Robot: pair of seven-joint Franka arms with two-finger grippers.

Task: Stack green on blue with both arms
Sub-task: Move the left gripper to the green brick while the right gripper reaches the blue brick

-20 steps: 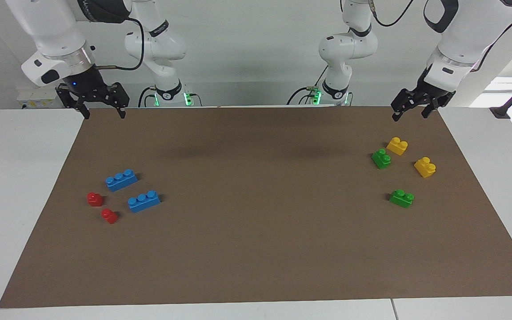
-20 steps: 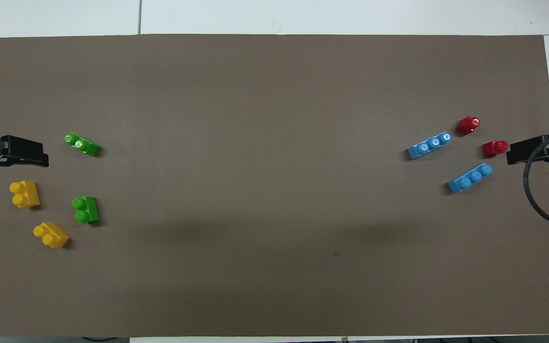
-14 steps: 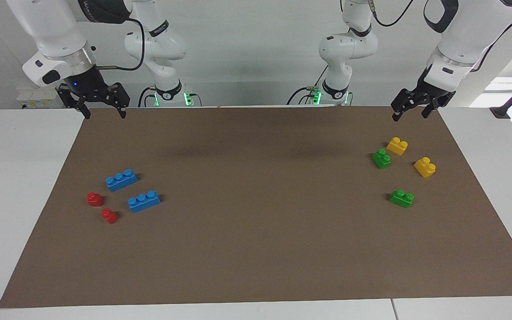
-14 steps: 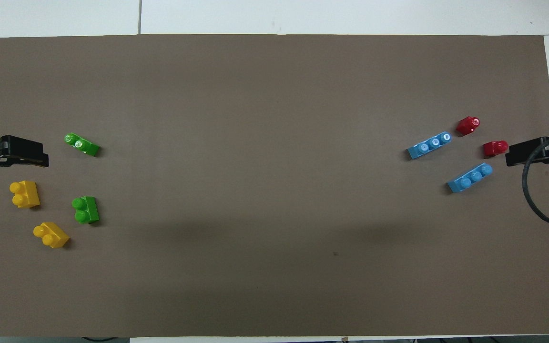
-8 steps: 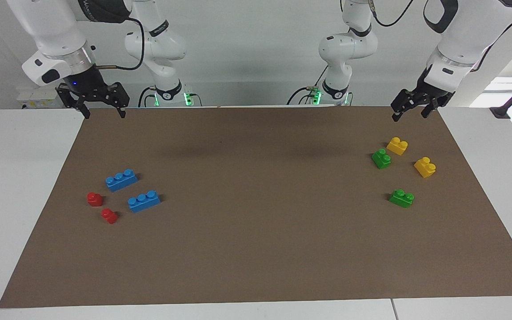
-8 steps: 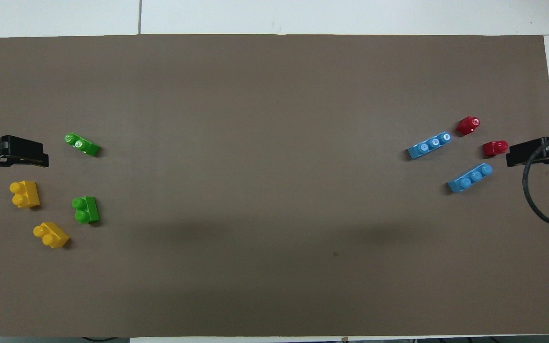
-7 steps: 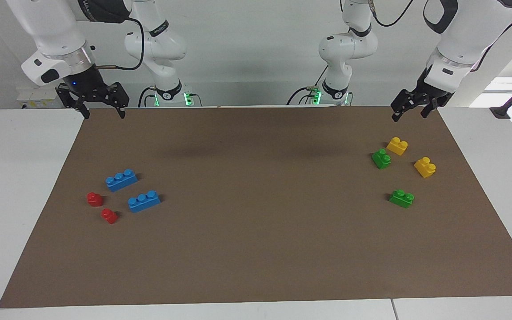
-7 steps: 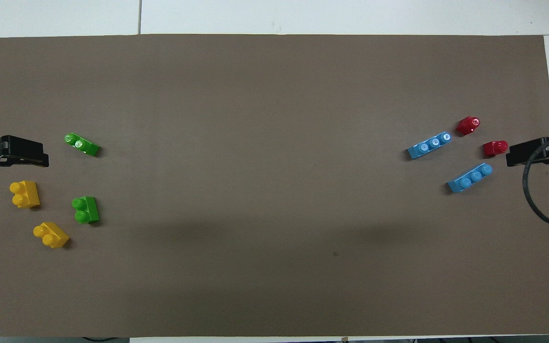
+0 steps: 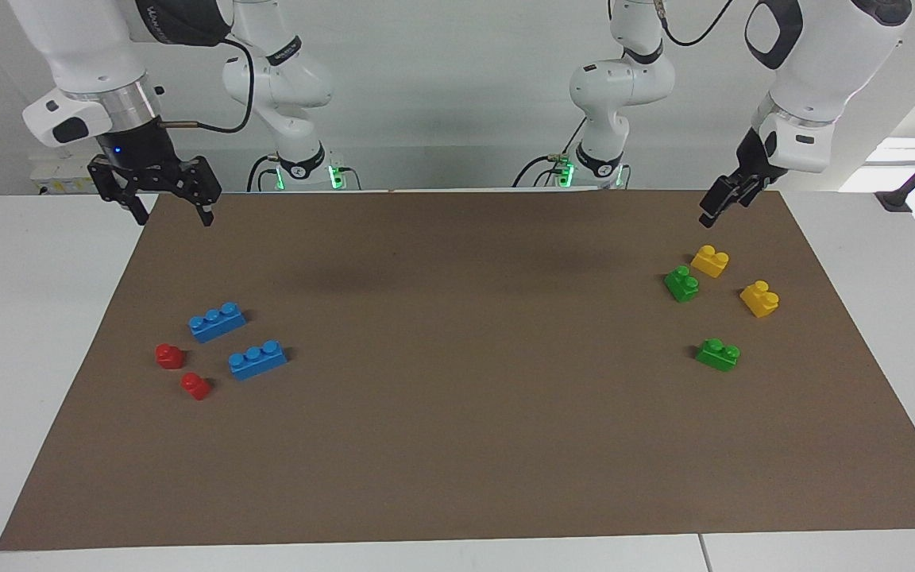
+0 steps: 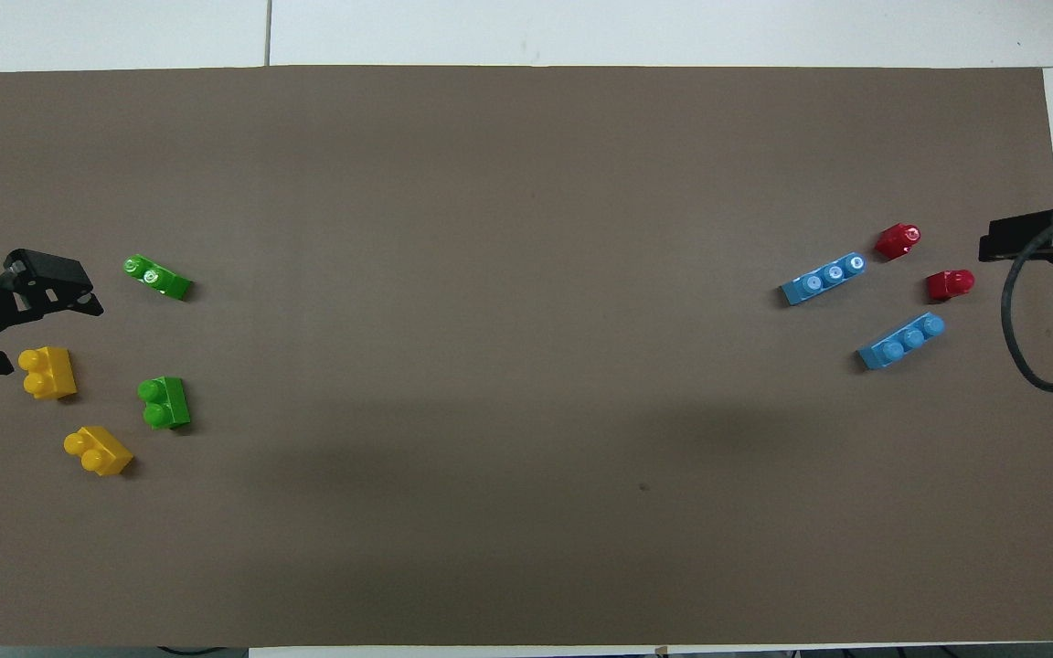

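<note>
Bricks lay untouched on the table [image 9: 457,445]: left jaws [image 9: 718,205], spread wide, hung above the green bricks [image 9: 681,284] [image 9: 717,354]; right jaws [image 9: 169,214] gaped wide, empty, above the blue bricks [image 9: 217,321] [image 9: 257,359].

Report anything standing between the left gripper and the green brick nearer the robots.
Nothing visible blocks it. The left gripper hangs open in the air over the mat's edge; the green brick lies uncovered, close beside a yellow brick that could crowd the fingers.
</note>
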